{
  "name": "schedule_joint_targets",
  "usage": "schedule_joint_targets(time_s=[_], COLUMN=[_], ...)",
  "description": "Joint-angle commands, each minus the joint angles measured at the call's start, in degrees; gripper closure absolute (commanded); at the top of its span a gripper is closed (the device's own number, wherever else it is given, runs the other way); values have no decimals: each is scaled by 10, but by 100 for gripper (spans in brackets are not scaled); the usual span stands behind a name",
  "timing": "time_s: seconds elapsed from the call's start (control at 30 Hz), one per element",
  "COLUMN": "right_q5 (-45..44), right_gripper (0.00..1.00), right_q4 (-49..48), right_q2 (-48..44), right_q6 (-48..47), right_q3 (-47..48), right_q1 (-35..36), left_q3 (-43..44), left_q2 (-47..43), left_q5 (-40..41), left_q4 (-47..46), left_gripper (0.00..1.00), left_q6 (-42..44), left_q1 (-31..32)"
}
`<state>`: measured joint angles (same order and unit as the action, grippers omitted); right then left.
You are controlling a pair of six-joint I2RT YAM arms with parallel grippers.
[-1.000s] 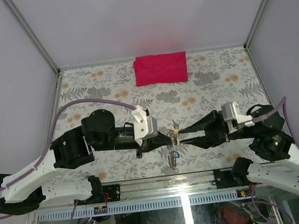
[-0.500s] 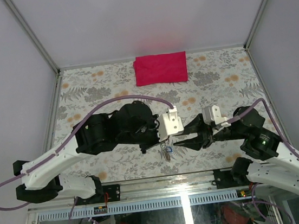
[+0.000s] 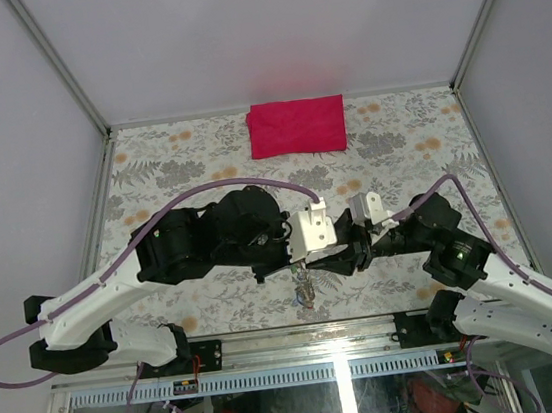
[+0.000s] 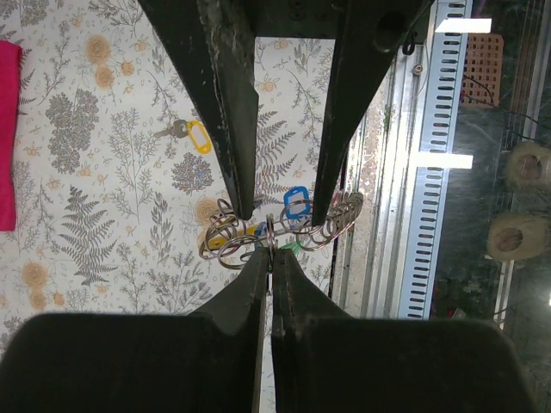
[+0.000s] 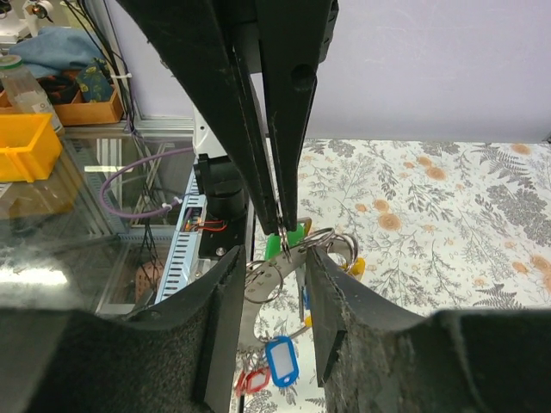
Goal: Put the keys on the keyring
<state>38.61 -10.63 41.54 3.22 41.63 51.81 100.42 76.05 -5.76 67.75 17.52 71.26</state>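
My left gripper [image 3: 301, 262] is shut on the thin wire keyring [image 4: 270, 234] and holds it above the table's near edge. A bunch of rings and keys hangs from it, with blue [image 4: 295, 201], yellow [image 4: 224, 236] and green [image 4: 291, 248] tags. My right gripper [image 3: 331, 256] is open, with its jaws on either side of the held keyring [image 5: 282, 234]. In the right wrist view blue [image 5: 282, 360] and red [image 5: 250, 379] tags dangle below the right gripper [image 5: 274, 258]. One loose key with a yellow tag [image 4: 191, 135] lies on the table.
A red cloth [image 3: 296, 126] lies flat at the back middle of the floral table [image 3: 399, 141]. A metal rail [image 3: 332, 333] runs along the near edge. A yellow bin [image 5: 21, 142] sits beyond the table in the right wrist view.
Both arms have closed in on the middle. The left gripper moved down with the key bunch. The right gripper moved left until its open jaws came around the held ring.
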Motion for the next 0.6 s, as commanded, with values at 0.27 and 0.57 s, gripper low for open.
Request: schedule_joint_targets(time_s=[0.27,0.57], right_q5=[14,25], right_gripper=[61,66], right_q4=[-46,-42], right_q2=[11,24], right_q6=[-5,-6], right_q3=[10,19], right_q1=[-1,0], left_q3=[24,25], left_q2=[1,4], left_q5=[-12,-21], left_q4=[-8,-7], left_gripper=[100,100], left_q6=[16,21], left_q1=[4,7])
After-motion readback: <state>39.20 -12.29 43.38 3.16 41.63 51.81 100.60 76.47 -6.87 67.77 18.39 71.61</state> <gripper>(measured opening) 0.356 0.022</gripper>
